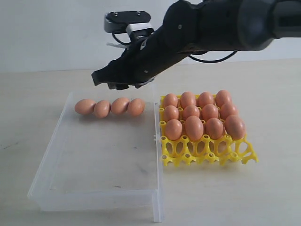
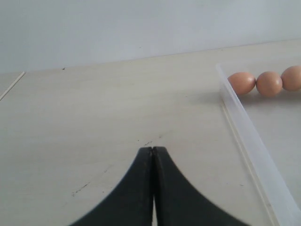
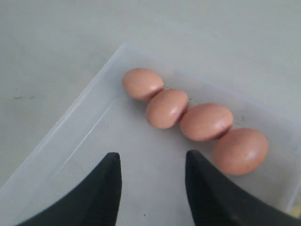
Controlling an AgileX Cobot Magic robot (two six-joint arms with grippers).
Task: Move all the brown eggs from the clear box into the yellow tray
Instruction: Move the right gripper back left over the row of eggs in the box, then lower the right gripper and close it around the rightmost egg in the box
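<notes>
Four brown eggs (image 1: pixel 120 106) lie in the clear box (image 1: pixel 47 155), touching one another in a row against its far wall, and twelve more sit in the back three rows of the yellow tray (image 1: pixel 207 153) just beside the box, with the tray's front row of cups bare. We judge the task well along, with the step in hand being the reach for the next egg. Our right hand (image 3: pixel 150 160) hovers above the row, near the two eggs closest to the tray, its jaws part-way apart with nothing between them. The next move, as we read it, calls for lining the jaws over one egg, most likely the end one nearest the tray, coming down so the fingers pass either side of it without knocking its neighbour, closing gently on the shell, then lifting clear of the box wall and carrying it to a bare front cup. Our left hand (image 2: pixel 153 150) sits closed and empty off to the left of the box, taking no part
</notes>
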